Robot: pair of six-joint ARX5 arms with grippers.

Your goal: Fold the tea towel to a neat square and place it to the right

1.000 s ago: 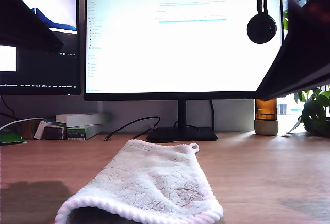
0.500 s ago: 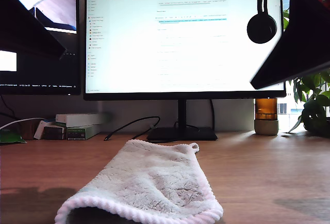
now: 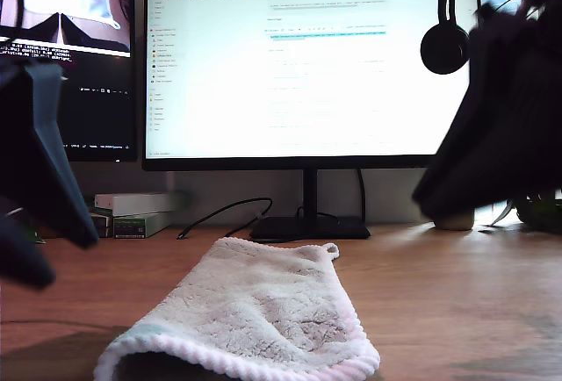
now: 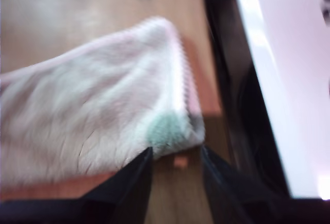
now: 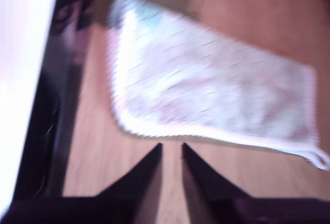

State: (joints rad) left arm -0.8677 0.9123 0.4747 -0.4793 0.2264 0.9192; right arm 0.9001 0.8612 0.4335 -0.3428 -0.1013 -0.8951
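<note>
The tea towel (image 3: 255, 311) lies flat on the wooden desk in front of the big monitor, off-white and fluffy with a pale pink ribbed trim. A small hanging loop (image 3: 330, 248) sticks out at its far corner. My first gripper (image 4: 175, 152) hovers open just off the towel's greenish corner (image 4: 167, 131), holding nothing. My second gripper (image 5: 171, 146) hangs above bare desk beside the towel's (image 5: 211, 90) pink edge, its jaws a narrow gap apart and empty. The first arm (image 3: 48, 161) is blurred at the exterior view's left, the second arm (image 3: 500, 135) at its right.
A large monitor (image 3: 307, 65) on a stand (image 3: 309, 223) stands right behind the towel, with headphones (image 3: 445, 43) hung on it. A second screen (image 3: 79, 56), boxes (image 3: 136, 210) and a cable (image 3: 219, 214) sit at the exterior view's left; a plant (image 3: 540, 210) at its right.
Both arms have dropped from the upper corners of the exterior view toward the desk, either side of the towel. The towel has not moved.
</note>
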